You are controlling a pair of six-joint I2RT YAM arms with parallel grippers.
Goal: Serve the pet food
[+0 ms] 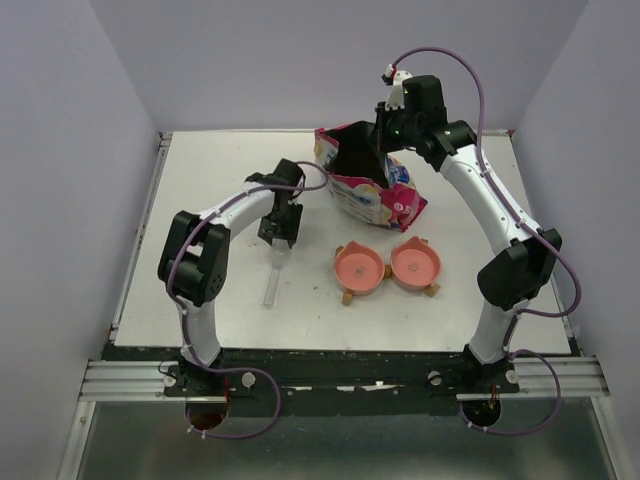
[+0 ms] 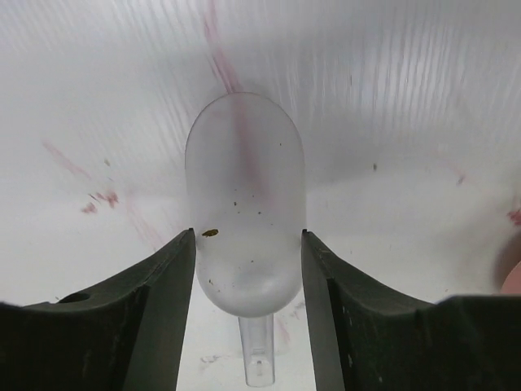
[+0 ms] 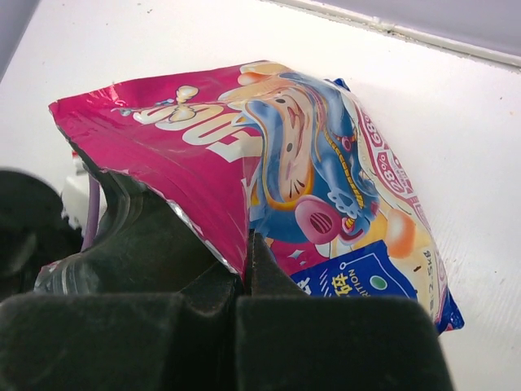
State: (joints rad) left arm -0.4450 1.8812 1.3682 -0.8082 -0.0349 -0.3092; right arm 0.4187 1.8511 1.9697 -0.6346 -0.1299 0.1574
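Top: my left gripper [image 1: 277,235] holds a clear scoop [image 1: 271,282]; my right gripper [image 1: 388,140] meets the bag [image 1: 375,195] rim, behind twin bowls [image 1: 385,267].
Left wrist: fingers [image 2: 155,309] spread wide, flanking the scoop [image 2: 244,179], gripping it; one pet food crumb [image 2: 210,233] lies inside it.
Right wrist: fingers pinched together on the bag's [image 3: 326,179] torn edge.

Bag [image 1: 365,190] mouth: black inside from above, contents not readable. Right pincer [image 3: 244,265]: fingertips lost behind the bag's torn rim. The dark blurred mass at the left of that view can't be identified. Scoop [image 2: 244,204]: handle ends just above the bottom edge of the left wrist view. Brown speck [image 2: 210,233] in its bowl, too small to name. Pink sliver [image 2: 514,281] clipped by the right edge. From above, the scoop's far end is covered by the left pincer [image 1: 280,238].
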